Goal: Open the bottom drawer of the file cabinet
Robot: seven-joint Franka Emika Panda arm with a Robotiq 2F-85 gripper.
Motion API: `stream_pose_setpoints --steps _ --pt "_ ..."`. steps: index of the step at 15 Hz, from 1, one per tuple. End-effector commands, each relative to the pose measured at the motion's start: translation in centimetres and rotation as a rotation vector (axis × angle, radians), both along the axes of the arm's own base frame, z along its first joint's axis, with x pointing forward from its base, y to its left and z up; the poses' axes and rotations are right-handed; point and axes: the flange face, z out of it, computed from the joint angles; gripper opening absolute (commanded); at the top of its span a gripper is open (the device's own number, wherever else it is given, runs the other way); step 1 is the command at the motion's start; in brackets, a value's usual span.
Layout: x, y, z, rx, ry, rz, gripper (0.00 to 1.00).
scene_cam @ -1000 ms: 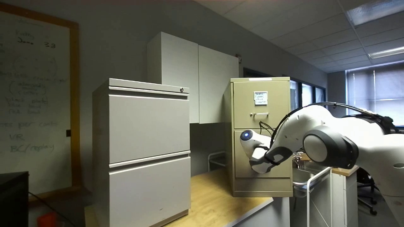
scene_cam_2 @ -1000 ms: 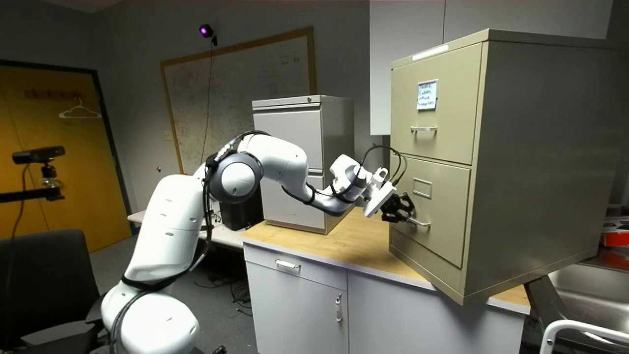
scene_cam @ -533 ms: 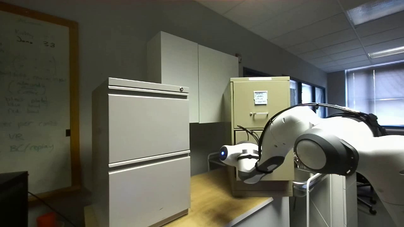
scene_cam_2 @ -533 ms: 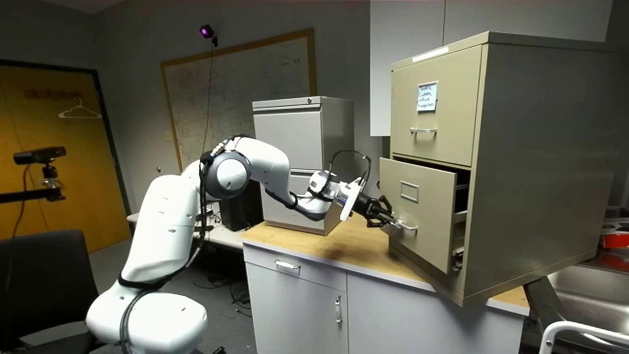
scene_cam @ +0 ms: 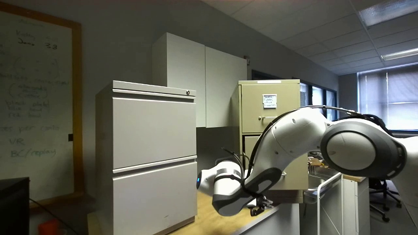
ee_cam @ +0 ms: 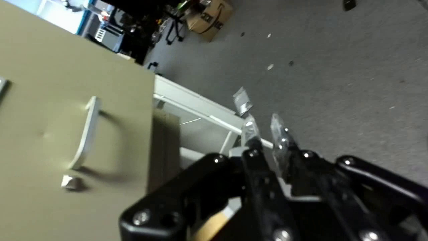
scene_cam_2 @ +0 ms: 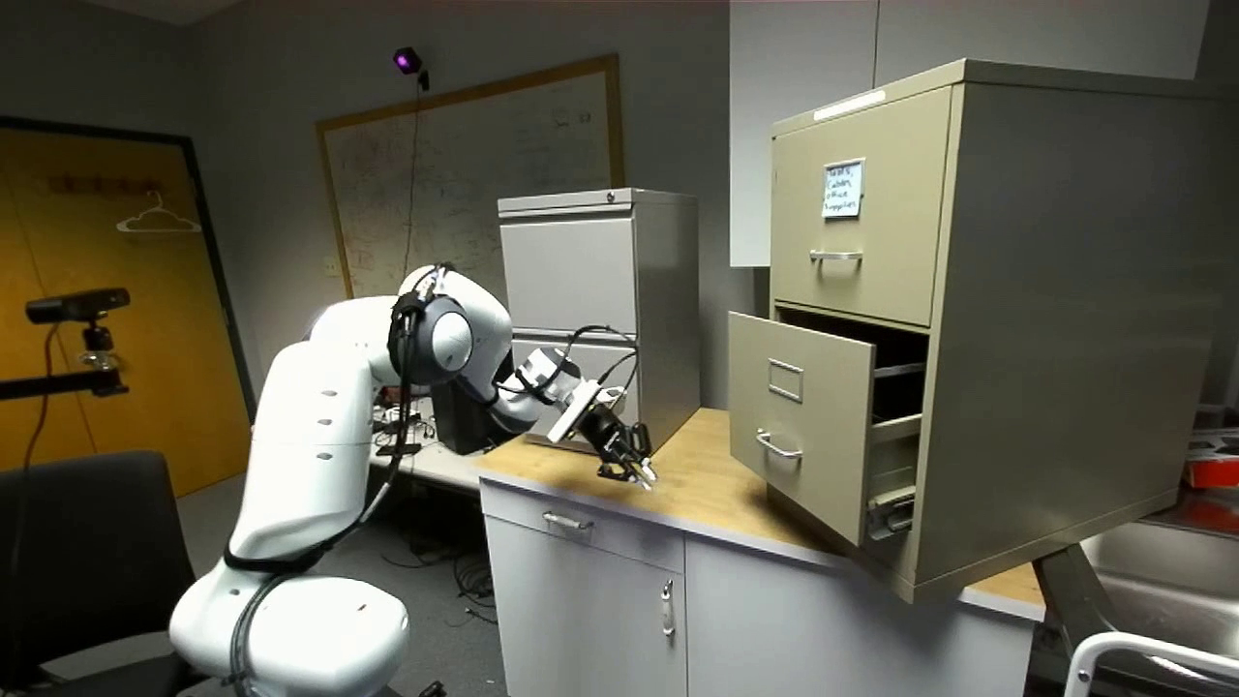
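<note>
Opening looks nearly done: the bottom drawer (scene_cam_2: 815,416) juts well out of the file cabinet (scene_cam_2: 1065,319), whose lower front corner overhangs the front edge of the counter (scene_cam_2: 711,467). For more travel, I would centre on the handle (ee_cam: 87,134) and pull straight; otherwise, retreat without bumping it. The tool (ee_cam: 262,125), fingertips (ee_cam: 250,130) parted by a narrow gap, holds nothing and hangs apart from the handle, near that edge.

The arm (scene_cam: 295,137) partly hides the pulled-out bottom drawer (scene_cam: 295,176) of the tan cabinet (scene_cam: 253,104).
</note>
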Motion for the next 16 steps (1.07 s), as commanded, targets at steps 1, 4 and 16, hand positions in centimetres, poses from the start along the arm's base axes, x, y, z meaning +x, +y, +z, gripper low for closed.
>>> stream_pose_setpoints --steps 1,4,16 --pt "-4.4 5.6 -0.4 0.138 0.127 -0.089 0.05" --pt "-6.5 7.9 0.2 0.270 0.190 -0.172 0.05" --pt "-2.4 -0.4 8.8 0.353 -0.232 -0.046 1.00"
